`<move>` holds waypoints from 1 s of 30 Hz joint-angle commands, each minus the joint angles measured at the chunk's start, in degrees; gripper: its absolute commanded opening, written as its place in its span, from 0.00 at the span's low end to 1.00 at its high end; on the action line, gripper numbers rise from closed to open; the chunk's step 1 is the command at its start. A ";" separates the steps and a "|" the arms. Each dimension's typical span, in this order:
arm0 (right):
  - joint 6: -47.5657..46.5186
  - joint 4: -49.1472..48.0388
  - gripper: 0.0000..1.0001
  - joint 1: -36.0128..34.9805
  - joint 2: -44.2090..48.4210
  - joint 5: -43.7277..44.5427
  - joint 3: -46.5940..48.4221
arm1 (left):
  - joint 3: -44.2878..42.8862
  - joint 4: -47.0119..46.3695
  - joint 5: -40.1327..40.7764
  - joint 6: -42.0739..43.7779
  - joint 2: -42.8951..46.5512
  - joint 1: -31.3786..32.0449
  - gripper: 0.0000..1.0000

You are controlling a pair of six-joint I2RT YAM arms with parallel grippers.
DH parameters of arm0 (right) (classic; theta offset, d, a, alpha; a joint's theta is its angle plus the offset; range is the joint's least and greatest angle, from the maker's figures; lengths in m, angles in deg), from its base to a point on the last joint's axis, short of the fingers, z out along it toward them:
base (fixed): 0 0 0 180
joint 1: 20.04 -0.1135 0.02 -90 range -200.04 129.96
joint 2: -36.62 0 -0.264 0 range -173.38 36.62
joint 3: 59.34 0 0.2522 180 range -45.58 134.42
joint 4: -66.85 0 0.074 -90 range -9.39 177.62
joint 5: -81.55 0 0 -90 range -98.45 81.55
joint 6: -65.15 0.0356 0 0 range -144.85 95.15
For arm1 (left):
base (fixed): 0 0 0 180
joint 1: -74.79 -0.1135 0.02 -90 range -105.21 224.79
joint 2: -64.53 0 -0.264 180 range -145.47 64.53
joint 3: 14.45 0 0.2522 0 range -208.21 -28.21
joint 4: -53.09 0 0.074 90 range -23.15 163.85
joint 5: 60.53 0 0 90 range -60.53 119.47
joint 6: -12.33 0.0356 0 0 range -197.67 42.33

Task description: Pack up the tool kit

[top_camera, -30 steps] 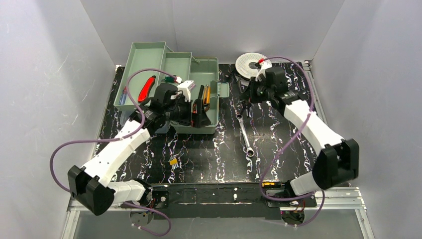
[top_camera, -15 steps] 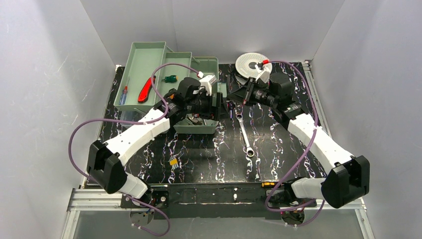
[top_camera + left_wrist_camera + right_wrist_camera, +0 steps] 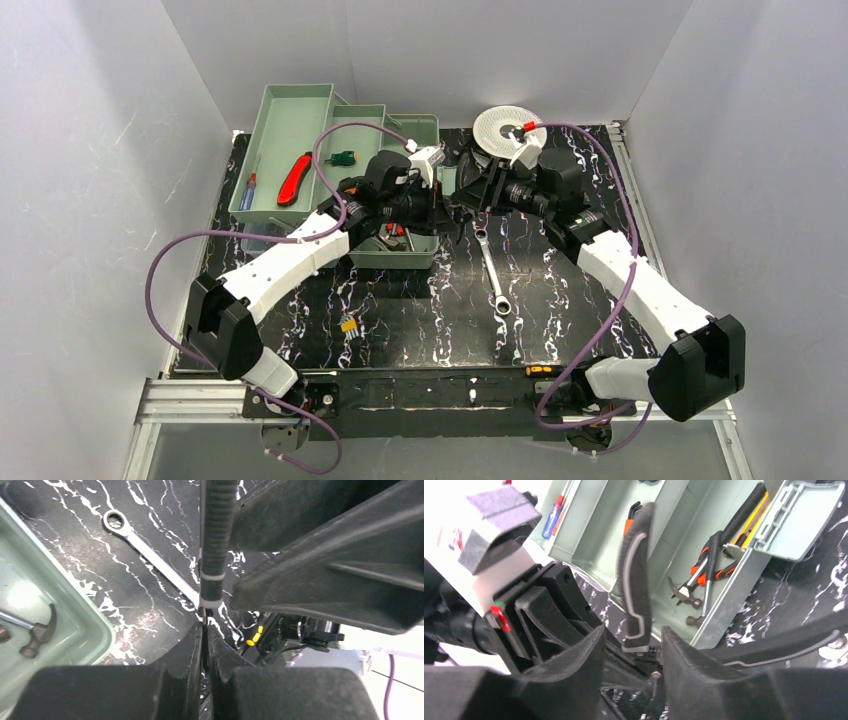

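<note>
Items as they stand:

- Toolbox (image 3: 396,258): pale green base, open, at the back left of the black marbled tabletop (image 3: 420,310). Its cantilever trays (image 3: 290,110) are stepped out up and to the left.
- In the base: a small hammer (image 3: 684,595) and pliers (image 3: 706,565) with orange-and-black grips.
- In the trays: a red-handled tool (image 3: 293,178), a slim screwdriver (image 3: 247,190) with a blue and red handle, and a small green item (image 3: 345,157) too small to name.
- Black-and-grey-handled tool (image 3: 636,570): held in the air just off the right edge of the base, between the two arms, its handle standing upright in the right wrist view.
- Left end effector (image 3: 204,630): fingers pinched almost together on the thin metal end of that tool.
- Right end effector (image 3: 633,630): fingers spread apart on either side of the handle's lower end. I cannot tell if either finger touches it.
- Combination wrench (image 3: 492,272): flat on the tabletop, right of the toolbox, outside it.
- Small yellow piece (image 3: 349,325): on the tabletop, in front of the toolbox.
- White wire spool (image 3: 500,125): at the back, behind the right arm.
</note>
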 commanded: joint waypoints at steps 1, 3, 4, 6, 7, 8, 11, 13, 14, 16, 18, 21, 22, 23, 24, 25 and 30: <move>-1.46 1.43 0.63 -0.38 2.67 4.11 1.85 | -1.61 1.93 1.51 2.27 1.11 -0.16 0.00; -2.22 3.00 0.73 -0.36 4.29 7.57 1.52 | -1.95 3.94 3.71 3.87 1.50 -0.27 0.00; -2.75 4.16 0.74 -0.42 5.36 9.77 1.46 | -2.74 5.44 5.44 5.13 1.64 -0.26 0.00; -4.28 5.98 0.75 -0.42 7.68 13.26 1.21 | -4.71 9.04 9.15 7.78 1.66 -0.70 0.00; -4.88 6.90 0.76 -0.38 9.43 15.23 0.97 | -5.86 10.80 11.35 9.08 1.51 -0.92 0.00; -5.44 7.57 0.76 -0.38 10.81 17.16 0.62 | -7.28 12.50 13.38 10.24 1.38 -1.37 0.00; -7.20 8.99 0.77 -0.37 14.75 21.67 -0.97 | -10.98 17.18 18.25 12.46 0.77 -3.47 0.00; -7.98 9.91 0.77 -0.37 16.70 24.52 -2.13 | -12.71 19.14 19.51 12.54 0.39 -6.21 0.00; -8.23 10.29 0.77 -0.33 17.49 25.46 -2.59 | -13.21 19.62 19.50 12.39 0.02 -7.42 0.00; -8.72 10.69 0.77 -0.33 18.76 26.50 -3.45 | -14.44 20.77 19.13 12.28 -1.51 -9.08 0.00; -9.04 11.48 0.77 -0.27 19.55 27.43 -3.77 | -16.08 22.34 19.84 12.63 -4.11 -9.67 0.00; -9.60 12.58 0.77 -0.29 20.46 28.94 -4.22 | -17.56 23.65 23.70 13.31 -7.31 -9.72 0.00; -9.75 12.86 0.77 -0.29 20.67 29.42 -4.30 | -17.26 23.06 24.43 13.64 -8.13 -9.73 0.00; -9.92 13.13 0.77 -0.28 21.05 30.06 -4.44 | -17.08 22.58 24.89 13.90 -9.22 -9.82 0.00; -10.09 13.66 0.77 -0.16 21.32 30.76 -4.54 | -17.21 22.43 25.06 14.06 -10.38 -9.90 0.00; -10.16 14.23 0.76 -0.19 21.73 31.46 -4.59 | -17.69 22.37 25.17 14.12 -11.63 -10.05 0.00; -10.32 16.12 0.76 -0.03 25.05 34.61 -6.81 | -20.91 23.95 28.40 13.63 -16.43 -10.60 0.03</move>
